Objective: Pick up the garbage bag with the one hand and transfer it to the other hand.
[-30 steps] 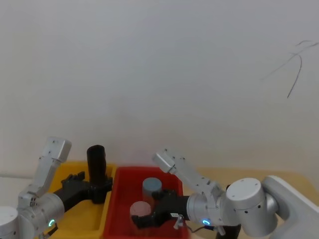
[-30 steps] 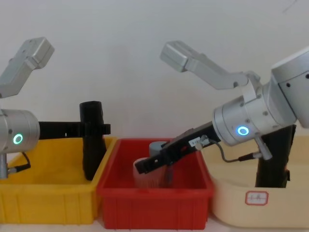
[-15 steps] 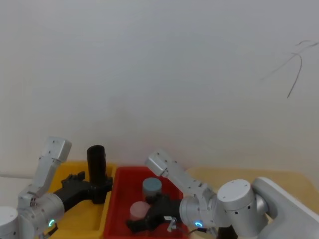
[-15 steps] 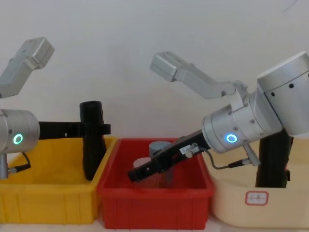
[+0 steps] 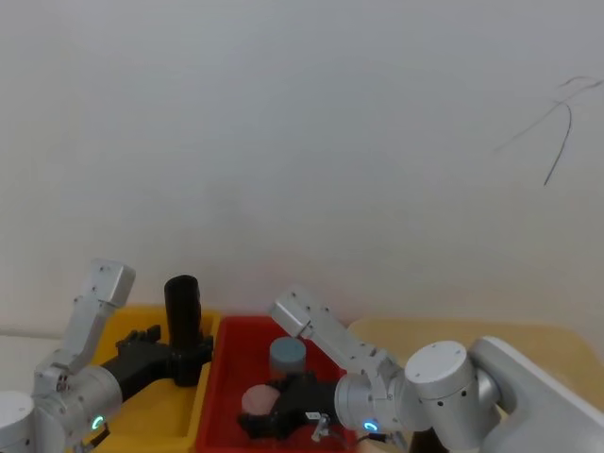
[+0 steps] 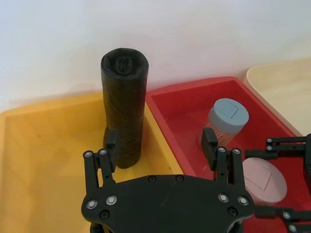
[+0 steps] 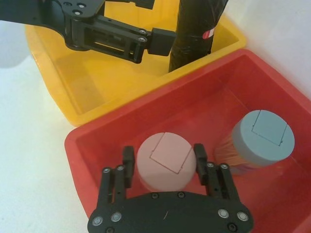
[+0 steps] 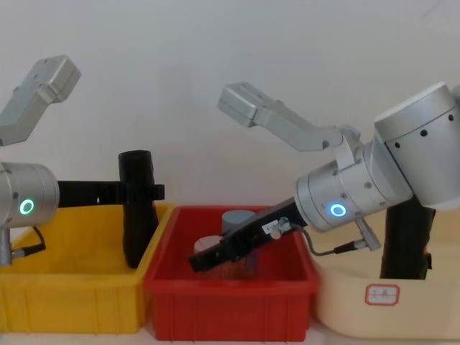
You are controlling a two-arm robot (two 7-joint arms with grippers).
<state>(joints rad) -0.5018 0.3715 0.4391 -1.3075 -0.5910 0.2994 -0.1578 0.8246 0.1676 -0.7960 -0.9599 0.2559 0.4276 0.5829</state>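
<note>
The garbage bag (image 8: 138,215) is a black wrinkled roll standing upright at the end of the yellow bin (image 8: 65,305) nearest the red bin. My left gripper (image 6: 160,140), on the arm with the green light, is open at mid-height of the roll (image 6: 124,107). One of its fingers (image 6: 112,141) sits against the roll's side and the other hangs over the red bin, so nothing is clasped. My right gripper (image 7: 164,154), on the arm with the blue light, reaches down into the red bin (image 7: 97,145). It is open, with its fingers on either side of a pink-lidded jar (image 7: 165,160).
A grey-lidded jar (image 7: 262,133) stands beside the pink one in the red bin (image 8: 230,305). A second black roll (image 8: 406,241) stands in the beige bin (image 8: 388,305) behind my right arm. The three bins sit side by side against a white wall.
My right gripper has slid lower and to the left inside the red bin, closing in around the pink-lidded jar. The left arm and the roll have not moved.
</note>
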